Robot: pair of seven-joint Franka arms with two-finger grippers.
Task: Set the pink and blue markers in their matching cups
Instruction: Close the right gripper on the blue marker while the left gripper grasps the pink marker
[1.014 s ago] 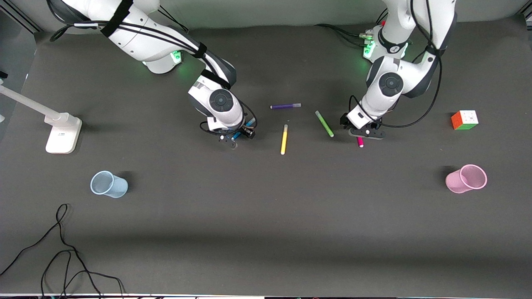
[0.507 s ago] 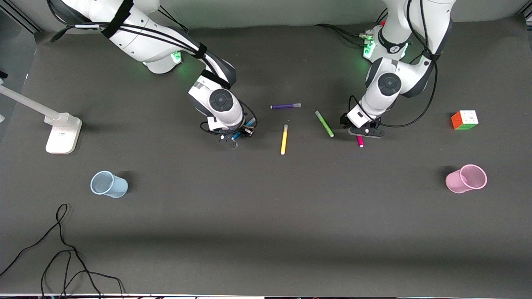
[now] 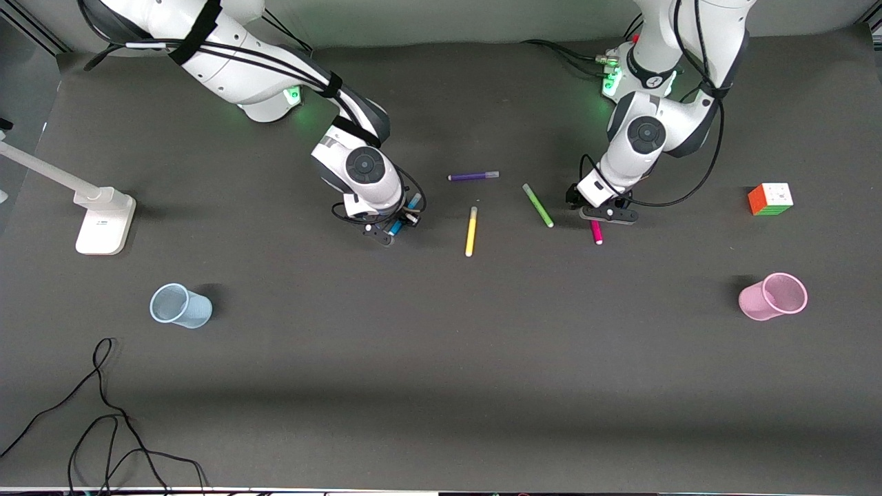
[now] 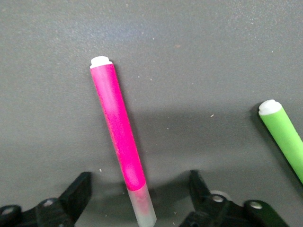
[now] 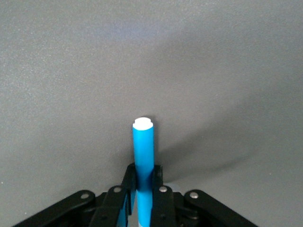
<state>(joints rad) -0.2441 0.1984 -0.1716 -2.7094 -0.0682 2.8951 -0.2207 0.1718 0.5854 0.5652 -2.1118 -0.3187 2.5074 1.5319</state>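
The blue marker [image 3: 406,212] is clamped between the fingers of my right gripper [image 3: 394,226], low at the table in the middle. In the right wrist view the blue marker [image 5: 143,151] sticks out from my shut right gripper [image 5: 143,182]. The pink marker [image 3: 597,232] lies flat on the table. My left gripper [image 3: 599,212] stands open over the end of it nearer the bases. In the left wrist view the pink marker [image 4: 118,132] lies with its pale cap between the spread fingers [image 4: 78,191] of my left gripper [image 4: 139,189], untouched. The pale blue cup [image 3: 180,306] and pink cup [image 3: 773,297] stand nearer the front camera, at the table's two ends.
A purple pen [image 3: 473,176], a yellow pen [image 3: 471,231] and a green pen [image 3: 537,204] lie between the two grippers. The green pen [image 4: 284,137] is close beside the pink marker. A colour cube [image 3: 770,198], a white lamp foot [image 3: 103,220] and a black cable [image 3: 103,406] are also here.
My right gripper has shut on the blue marker. My left gripper has shifted slightly toward the bases over the pink marker and stays open.
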